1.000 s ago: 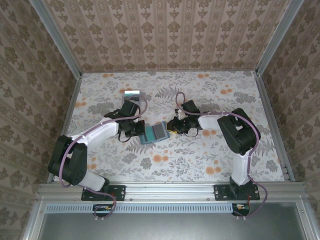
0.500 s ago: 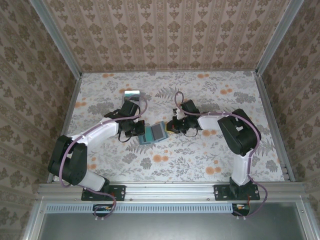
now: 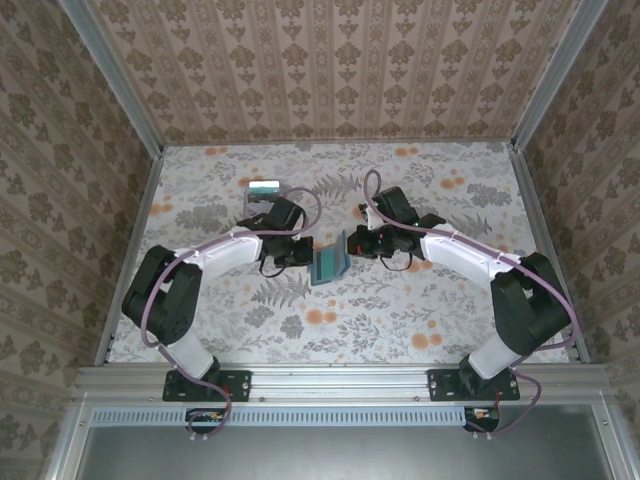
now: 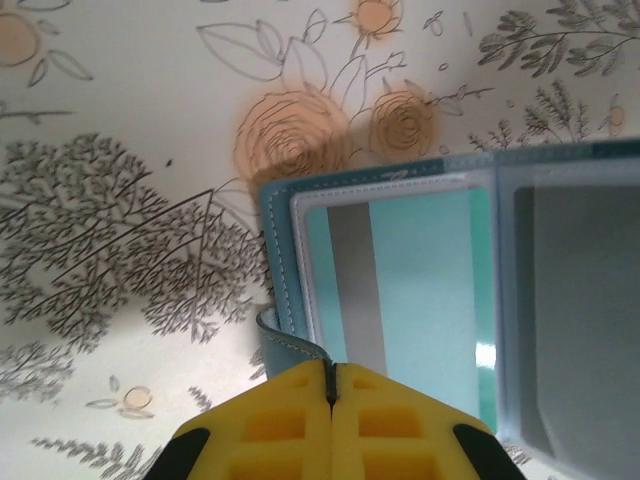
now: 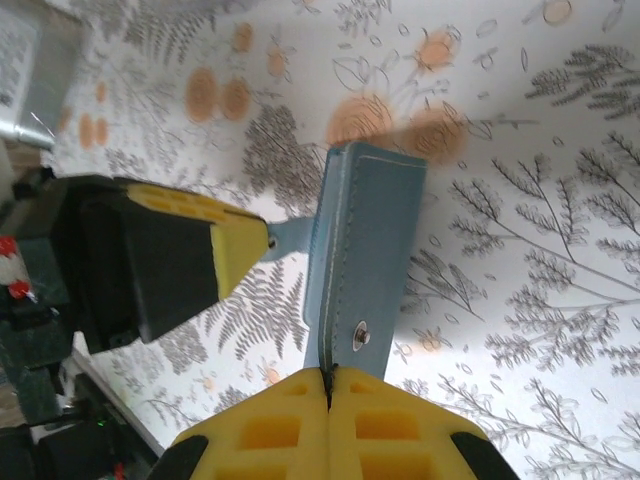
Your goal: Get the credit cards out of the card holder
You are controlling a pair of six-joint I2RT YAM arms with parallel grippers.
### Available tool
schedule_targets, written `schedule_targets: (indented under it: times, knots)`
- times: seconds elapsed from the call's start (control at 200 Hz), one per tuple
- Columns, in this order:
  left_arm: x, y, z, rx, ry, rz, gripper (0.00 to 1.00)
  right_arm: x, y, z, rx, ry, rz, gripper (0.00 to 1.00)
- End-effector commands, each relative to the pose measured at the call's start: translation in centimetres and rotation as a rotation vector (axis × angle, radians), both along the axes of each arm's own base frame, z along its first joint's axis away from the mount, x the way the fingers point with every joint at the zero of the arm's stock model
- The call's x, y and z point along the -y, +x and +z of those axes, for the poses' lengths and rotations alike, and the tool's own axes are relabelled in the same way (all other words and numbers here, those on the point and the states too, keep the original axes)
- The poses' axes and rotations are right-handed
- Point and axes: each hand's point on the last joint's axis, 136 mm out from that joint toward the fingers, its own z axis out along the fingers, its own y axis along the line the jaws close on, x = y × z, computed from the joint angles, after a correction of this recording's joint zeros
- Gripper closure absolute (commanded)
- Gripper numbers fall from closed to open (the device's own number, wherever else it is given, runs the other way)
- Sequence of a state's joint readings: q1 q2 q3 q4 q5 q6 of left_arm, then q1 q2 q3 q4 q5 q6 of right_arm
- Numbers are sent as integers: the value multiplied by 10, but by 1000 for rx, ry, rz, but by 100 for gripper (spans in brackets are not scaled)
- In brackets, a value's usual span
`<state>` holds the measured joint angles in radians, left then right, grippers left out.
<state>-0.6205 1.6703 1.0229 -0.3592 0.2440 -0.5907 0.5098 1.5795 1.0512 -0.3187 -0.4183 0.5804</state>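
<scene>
Left arm: base at 7 o'clock, elbow folded up near the table's left edge, forearm low and running toward 3 o'clock to the centre. Right arm: base at 5 o'clock, elbow out near the right edge, forearm running toward 9 o'clock, roughly mirrored. The wrists face each other with the card holder between them, mid table.

Left jaws closed, yellow fingertips pressed together, pinching a small teal tab on the holder's 9 o'clock side. Right jaws closed as well, pinching the outer edge of the 3 o'clock panel just beside a metal snap stud. So both grip the card holder.

Holder is half open, its two panels tilted up into a V. In the top view the crease runs about 12 to 6 o'clock, and each panel's long axis runs the same way. Left wrist view shows the inside: a white-edged clear window pocket holds a teal card with a grey stripe, and the next panel at 3 o'clock shows a grey card behind its window. Right wrist view shows a plain teal outer face, long axis 12 to 6, tipped slightly toward 1. Cannot tell if the crease rests on the table.

Grey rectangle with a pale band lies flat at 11 o'clock of the holder, well apart from it.
</scene>
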Motion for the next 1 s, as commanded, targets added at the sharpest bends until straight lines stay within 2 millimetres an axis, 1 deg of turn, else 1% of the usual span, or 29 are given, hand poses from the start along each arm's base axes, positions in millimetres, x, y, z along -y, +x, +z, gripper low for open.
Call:
schedule_targets:
  times: [0.0,0.075,0.15,0.225,0.28,0.315,0.335,0.355,0.39,0.495,0.52,0.545,0.59,0.625,0.75,0.825,0.895,0.995]
  knots:
    - [3,6,3,3,-16,15,100,0,-10,0,-6,-97,26,100]
    - [-2,6,5,9,-5,18,100,-7,-10,-2,-3,-114,33,100]
    - [-11,5,6,13,3,32,91,-13,-10,-7,-14,-122,38,100]
    - [-23,4,8,16,6,57,88,-20,-7,-11,-24,-124,41,100]
    - [-33,2,7,12,11,74,84,-23,-5,-15,-35,-123,39,100]
    - [-38,0,8,13,14,83,79,-24,-4,-16,-38,-119,40,100]
    - [-41,0,8,13,16,87,73,-25,-3,-16,-39,-120,42,100]
    - [-44,-1,9,16,19,92,69,-25,-3,-17,-40,-122,39,100]
    - [-48,-3,10,15,25,98,67,-24,-2,-19,-41,-129,34,100]
    - [-53,-5,14,18,20,109,66,-13,-1,-27,-44,-158,6,100]
    - [-51,-5,16,19,13,108,65,-9,-1,-30,-49,-165,-3,100]
    - [-50,-5,18,20,5,112,61,-5,-1,-33,-54,-170,-11,100]
    - [-46,-4,20,21,-13,110,60,2,-1,-38,-59,-177,-22,100]
    - [-43,-3,22,20,-26,108,56,7,-2,-44,-68,-186,-32,100]
    - [-22,0,33,19,-94,93,48,18,-5,-61,-96,-199,-44,100]
    - [-6,1,40,28,-127,67,49,20,-6,-71,-111,-197,-55,100]
    - [9,-1,44,30,-139,34,52,21,-6,-78,-122,-193,-80,100]
    - [25,-7,43,17,-136,-14,57,25,-4,-87,-135,-182,-138,100]
